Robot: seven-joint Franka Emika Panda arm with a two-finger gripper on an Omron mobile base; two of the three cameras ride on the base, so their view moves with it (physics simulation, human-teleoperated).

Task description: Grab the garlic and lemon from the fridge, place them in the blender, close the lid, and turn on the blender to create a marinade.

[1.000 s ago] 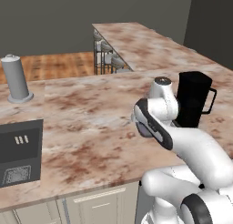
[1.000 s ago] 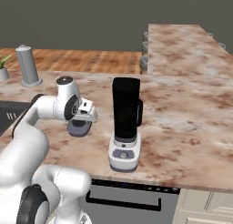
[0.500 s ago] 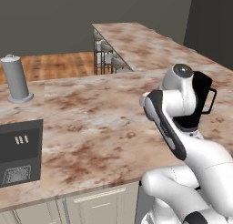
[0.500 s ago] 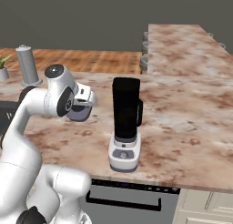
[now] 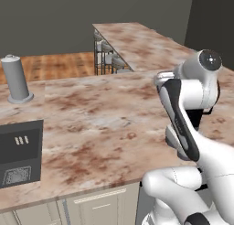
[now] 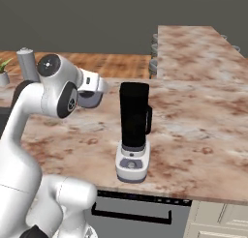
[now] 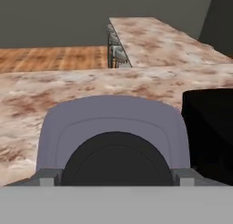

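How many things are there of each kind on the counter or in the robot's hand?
Blender: 1
Lid, held by the end effector: 1
Grey canister: 1
Potted plant: 1
Total: 4

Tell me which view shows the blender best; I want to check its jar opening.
The right base view: the blender stands whole, jar, handle and base button, top uncovered. The hand view catches its black jar beside the lid. In the left base view the arm hides most of it.
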